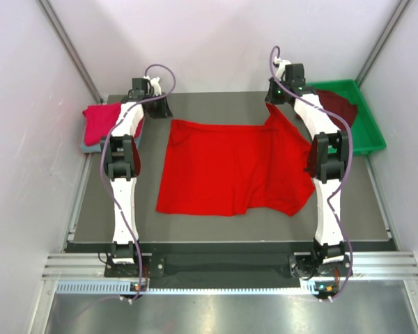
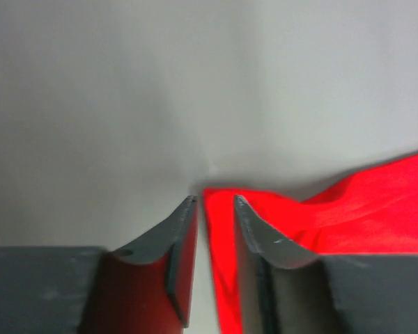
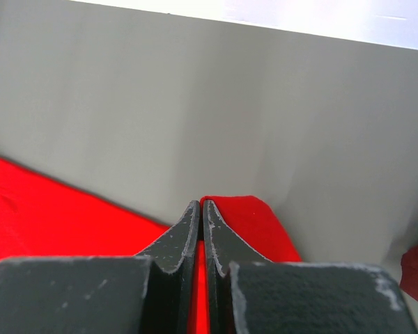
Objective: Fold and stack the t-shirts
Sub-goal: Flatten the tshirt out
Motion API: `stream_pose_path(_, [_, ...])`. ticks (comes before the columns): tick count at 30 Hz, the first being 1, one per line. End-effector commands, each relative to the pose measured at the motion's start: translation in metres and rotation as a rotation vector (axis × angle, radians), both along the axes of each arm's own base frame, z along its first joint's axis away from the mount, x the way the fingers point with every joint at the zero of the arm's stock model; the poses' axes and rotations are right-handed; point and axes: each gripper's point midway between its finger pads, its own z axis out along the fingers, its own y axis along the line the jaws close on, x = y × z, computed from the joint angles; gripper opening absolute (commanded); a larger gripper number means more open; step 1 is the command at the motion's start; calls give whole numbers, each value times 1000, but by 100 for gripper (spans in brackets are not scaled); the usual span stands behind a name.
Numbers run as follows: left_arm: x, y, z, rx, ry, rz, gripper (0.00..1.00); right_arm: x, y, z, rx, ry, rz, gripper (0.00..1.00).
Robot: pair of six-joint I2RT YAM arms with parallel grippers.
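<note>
The red shirt (image 1: 230,167) lay spread across the middle of the table (image 1: 209,226), mostly flat. Its far right corner was pulled up off the surface by the right gripper (image 3: 200,205), whose jaws were pressed tight on the cloth. The left gripper (image 2: 214,200) hung at the shirt's far left corner with its jaws a narrow way apart. Red cloth showed in the gap, but I could not tell whether it was pinched. At the far left edge a folded pink shirt (image 1: 101,122) sat on a grey-blue shirt (image 1: 89,147). At the far right, a maroon shirt (image 1: 338,104) lay in a green tray (image 1: 369,132).
</note>
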Motion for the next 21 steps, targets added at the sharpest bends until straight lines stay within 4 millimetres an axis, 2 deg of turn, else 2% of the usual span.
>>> stream_pose_path(1, [-13, 10, 0, 18, 40, 29, 35, 4, 10, 46, 10, -104, 14, 0])
stream_pose_path(7, [-20, 6, -15, -6, 83, 11, 38, 5, 10, 44, 13, -103, 16, 0])
stream_pose_path(11, [-20, 3, -16, -15, 80, -1, 34, 4, 9, 45, 6, -105, 13, 0])
stream_pose_path(14, [-21, 1, -17, -23, 84, -11, 24, 4, 9, 43, 6, -100, 12, 0])
stream_pose_path(21, [-25, -3, -14, -42, 92, -19, 25, 4, 12, 42, 8, -100, 18, 0])
